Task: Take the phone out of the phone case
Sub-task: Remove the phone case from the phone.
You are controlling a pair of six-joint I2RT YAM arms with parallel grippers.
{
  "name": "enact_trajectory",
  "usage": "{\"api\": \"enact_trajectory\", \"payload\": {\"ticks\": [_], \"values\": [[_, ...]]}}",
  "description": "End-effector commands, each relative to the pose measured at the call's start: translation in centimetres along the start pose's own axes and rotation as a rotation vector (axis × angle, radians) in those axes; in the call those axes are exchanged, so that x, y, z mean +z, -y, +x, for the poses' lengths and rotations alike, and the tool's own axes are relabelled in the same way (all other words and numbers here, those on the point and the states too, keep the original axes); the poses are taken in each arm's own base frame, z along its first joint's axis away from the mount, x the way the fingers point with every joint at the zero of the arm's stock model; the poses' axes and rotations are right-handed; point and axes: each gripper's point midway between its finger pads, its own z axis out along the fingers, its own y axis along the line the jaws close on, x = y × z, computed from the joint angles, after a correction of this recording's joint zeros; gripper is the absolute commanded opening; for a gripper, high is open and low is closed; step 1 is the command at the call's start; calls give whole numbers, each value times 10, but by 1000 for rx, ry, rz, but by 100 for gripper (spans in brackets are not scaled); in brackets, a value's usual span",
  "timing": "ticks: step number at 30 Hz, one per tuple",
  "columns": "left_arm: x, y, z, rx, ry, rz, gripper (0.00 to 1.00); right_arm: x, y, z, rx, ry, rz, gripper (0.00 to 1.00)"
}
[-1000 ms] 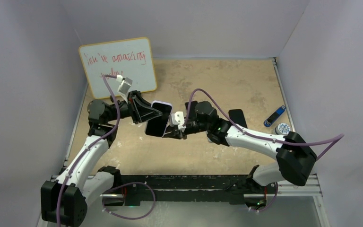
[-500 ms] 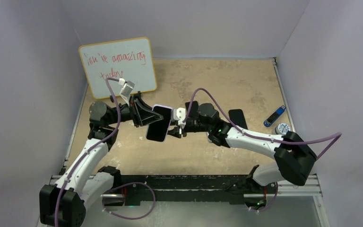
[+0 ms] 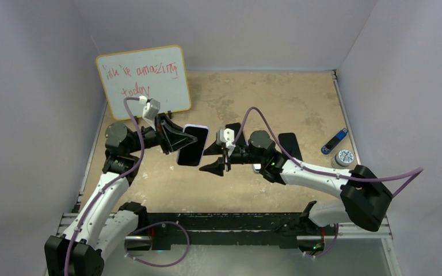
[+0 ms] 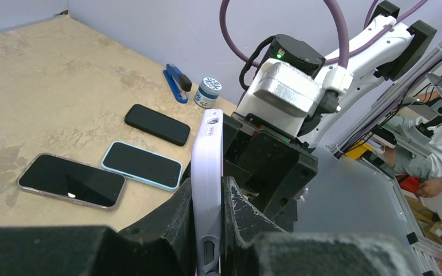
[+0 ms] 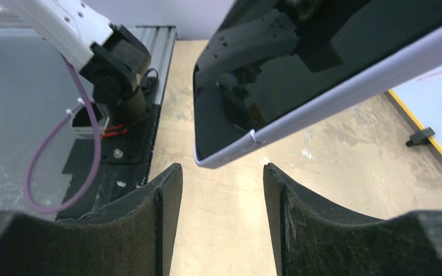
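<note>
The left gripper [image 3: 185, 140] is clenched on the front and back of a black-glass phone [image 3: 191, 150] that sits fully in its pale lilac rubbery case [image 4: 210, 149]. It holds the phone on edge in the air above the middle of the table, glass face turned towards the other arm. The right gripper [image 3: 214, 160] stands released just beside the phone's lower corner, its black fingers [image 5: 162, 218] apart and touching nothing. In its own wrist view the cased corner hangs above the gap between them. Behind the right arm, three more handsets lie flat on the table: a dark one with a greyish rim [image 4: 72, 181], one in a light blue case [image 4: 142, 165] and a plain black one [image 4: 157, 124]. From above, the arm hides part of that group. Further right, near the wall, are a blue stapler [image 3: 334, 141] and a small round tin with a blue-and-white lid [image 3: 344, 156]. A whiteboard with a yellow frame and red handwriting [image 3: 144, 80] leans in the far left corner. The table [image 3: 276, 98] is sandy tan and scuffed, closed in by pale lavender walls, and purple cables loop over both arms.
</note>
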Motion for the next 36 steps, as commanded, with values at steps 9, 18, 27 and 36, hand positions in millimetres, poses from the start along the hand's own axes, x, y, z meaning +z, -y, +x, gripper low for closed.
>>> {"api": "enact_trajectory", "payload": {"ticks": [9,18,27,36], "values": [[1,20,-27,79,94,50,0,4,-13,-47,27,172,-77,52],[6,17,-25,-35,75,74,0,8,-14,-27,-26,96,-112,24],[9,15,-22,-136,77,102,0,7,-2,-12,-199,34,-90,2],[8,17,-14,-210,48,126,0,14,21,-3,-334,-25,-30,0]]}}
